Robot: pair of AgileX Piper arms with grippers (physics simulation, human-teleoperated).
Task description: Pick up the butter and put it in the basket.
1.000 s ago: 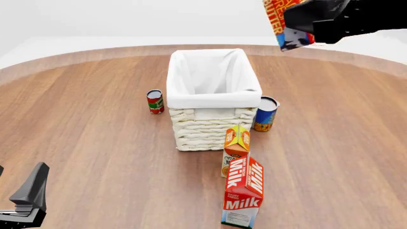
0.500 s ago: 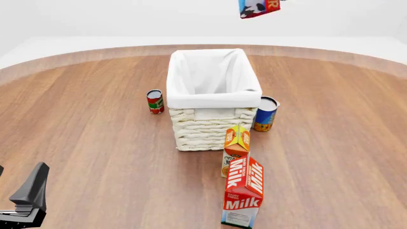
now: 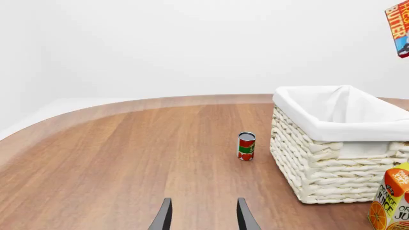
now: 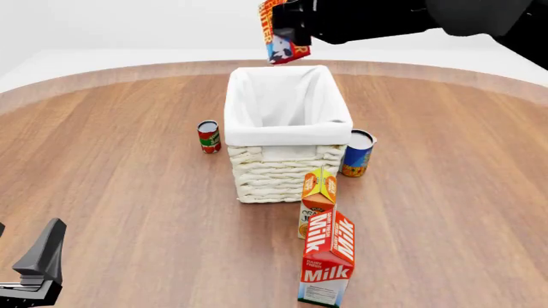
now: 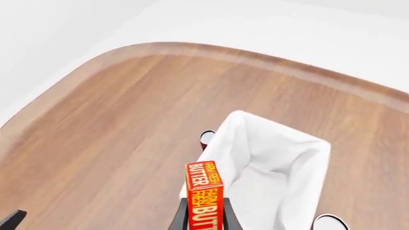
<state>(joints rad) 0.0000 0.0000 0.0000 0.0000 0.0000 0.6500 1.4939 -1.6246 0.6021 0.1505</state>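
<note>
The butter (image 4: pixel 276 32), a small red and orange box with a blue part, hangs in the air above the far rim of the basket (image 4: pixel 287 135). My right gripper (image 4: pixel 288 27) is shut on it and reaches in from the top right. In the right wrist view the butter (image 5: pixel 204 191) sits between the fingers (image 5: pixel 181 221), with the basket's white liner (image 5: pixel 225 132) below it. The basket holds nothing I can see. My left gripper (image 4: pixel 38 263) is open and empty, low at the near left. In its wrist view (image 3: pixel 203 218) the basket (image 3: pixel 345 129) and the butter (image 3: pixel 399 26) show.
A red can (image 4: pixel 209 136) stands left of the basket, a blue and orange can (image 4: pixel 357 154) right of it. An orange juice carton (image 4: pixel 319 199) and a milk carton (image 4: pixel 329 256) stand in front of the basket. The round wooden table's far edge curves behind.
My right arm has carried the butter leftward from the upper right, and then down, to a spot over the basket's far rim. The left arm has not moved.
</note>
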